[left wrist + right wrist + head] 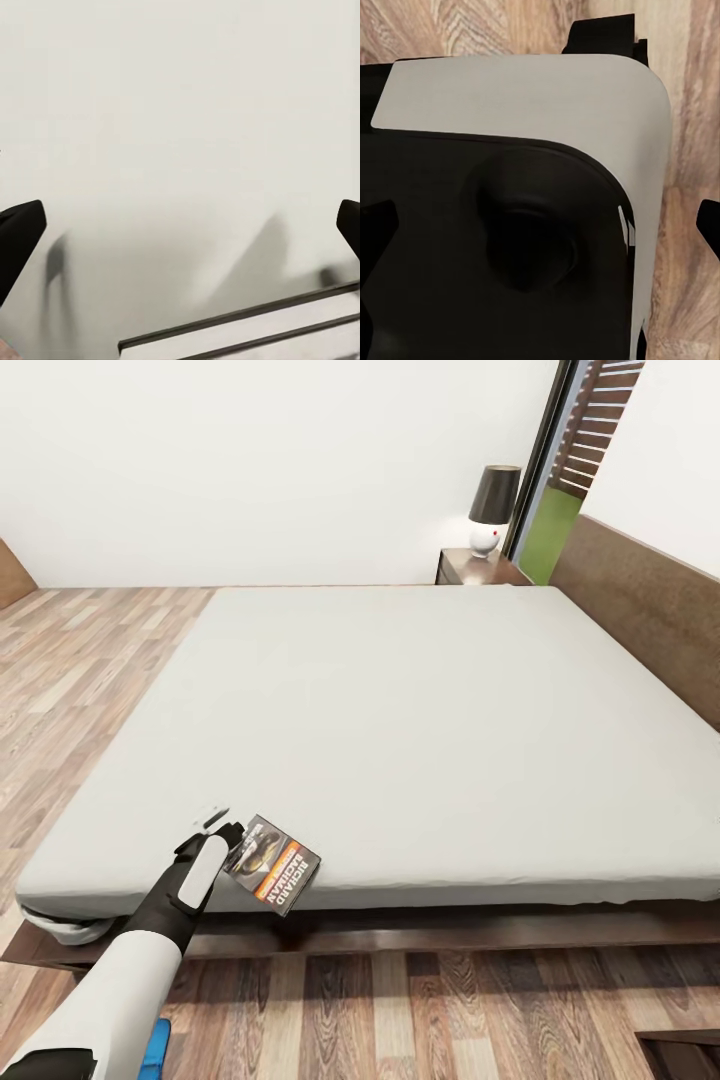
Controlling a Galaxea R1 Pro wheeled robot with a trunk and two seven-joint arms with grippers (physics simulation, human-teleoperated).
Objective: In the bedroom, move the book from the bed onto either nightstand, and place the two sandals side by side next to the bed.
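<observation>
Spanning most of the head view, the bed (pixel 400 730) carries the book (pixel 272 863) at its near left edge, overhanging the dark frame, long axis running near-right to far-left. The left gripper (pixel 222 830) hovers by the book's left end, fingers (pixel 19 232) spread wide apart over the mattress, clasping nothing. The right gripper's state cannot be told.
</observation>
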